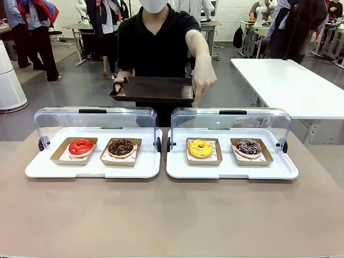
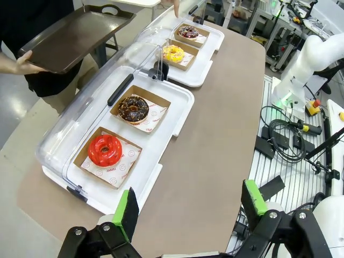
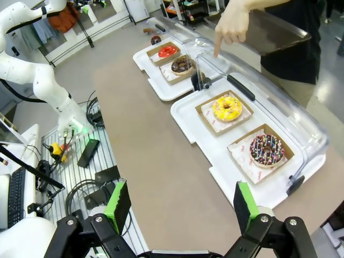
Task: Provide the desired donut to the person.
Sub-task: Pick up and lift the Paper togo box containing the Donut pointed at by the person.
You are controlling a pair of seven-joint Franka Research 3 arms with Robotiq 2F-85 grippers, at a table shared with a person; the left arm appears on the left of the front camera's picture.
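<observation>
While the person's hand (image 1: 203, 80) points at the yellow-iced donut (image 1: 200, 148) in the open display case (image 1: 231, 173) on the desk (image 1: 172, 215), left claw (image 2: 191, 204) and right claw (image 3: 181, 207) hang spread and empty; picking it likely comes next.

Far ahead of the left gripper (image 2: 191, 203), the top edge cuts the person's hand (image 2: 174, 5); liner (image 2: 119, 167) print is unreadable.

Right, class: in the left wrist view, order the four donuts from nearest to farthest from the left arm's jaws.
1. Red donut, near tray, closest end.
2. Chocolate donut, same tray, next along.
3. Yellow donut, far tray, near end.
4. Dark sprinkled donut, far tray, farthest end.
</observation>
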